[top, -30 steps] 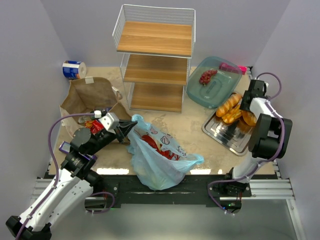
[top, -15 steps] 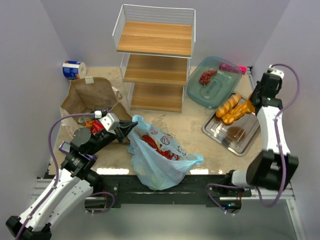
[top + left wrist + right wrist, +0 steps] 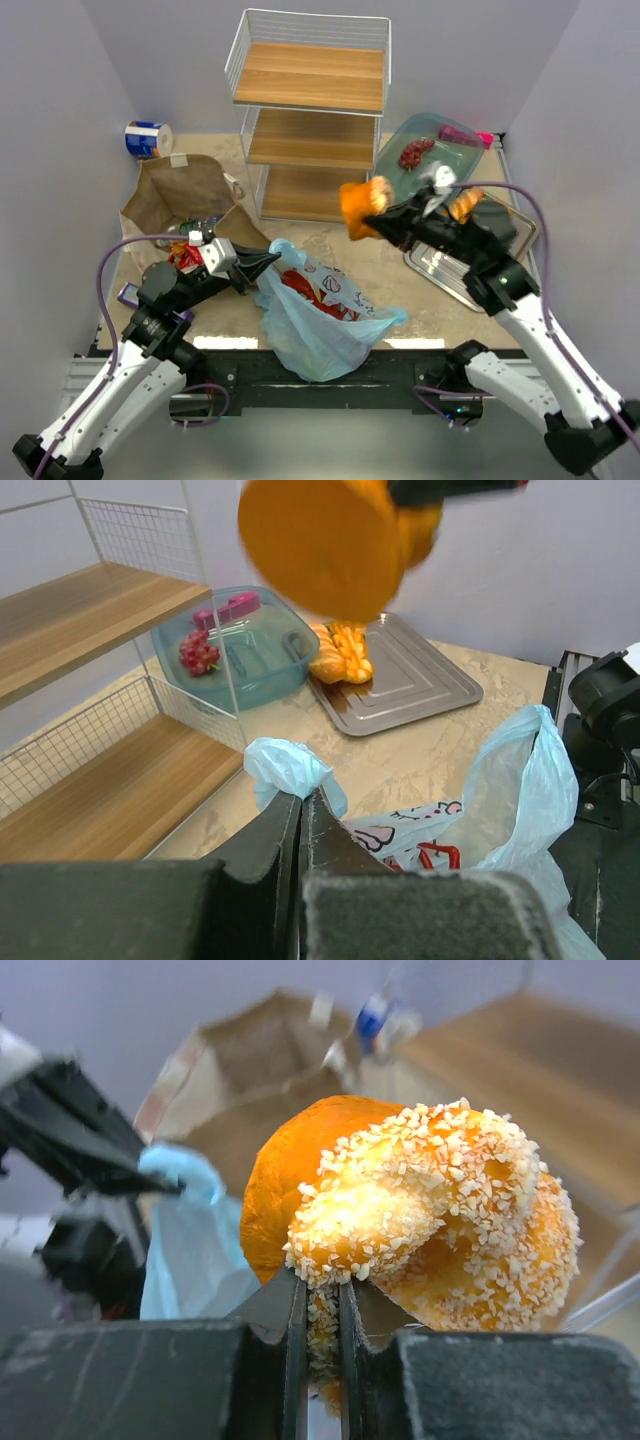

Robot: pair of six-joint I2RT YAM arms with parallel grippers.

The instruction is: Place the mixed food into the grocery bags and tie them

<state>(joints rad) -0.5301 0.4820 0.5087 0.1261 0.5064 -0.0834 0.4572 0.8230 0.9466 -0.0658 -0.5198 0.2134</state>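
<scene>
1. R gripper (image 3: 385, 216): jaws nearly together, clamped on a seeded orange-brown bread (image 3: 358, 207). The bread is held off the table, just near of the wire shelf unit (image 3: 310, 110) at its right end, betw. shelf unit and metal tray (image 3: 447, 272).
2. R wrist view: fingers (image 3: 275, 1312) pinch the bread's lower edge; the rest of the bread bulges above them.
3. L gripper (image 3: 266, 262): jaws narrow, pinching a twist of the rim of the light-blue plastic bag (image 3: 325, 330) on its far left side.
4. Blue bag: at the table's near edge, centre, mouth open. Red contents (image 3: 303, 287) show inside; kind unclear.
5. Brown paper bag (image 3: 180, 195): left, far of the L arm, mouth open. A crinkly red piece (image 3: 184, 254) lies at its near edge, part hidden by the L gripper.
6. Tray: right side, partly under the R arm. Two more breads (image 3: 340, 652) lie at its far end, touching each other.
7. Teal dish (image 3: 430, 165): just far of the tray; holds a dark-red cluster (image 3: 415, 152); a pink item (image 3: 457, 133) lies behind the dish.
8. Blue-and-white roll (image 3: 148, 138): far left corner. Purple bar (image 3: 128, 294): near left, beside the L arm.
</scene>
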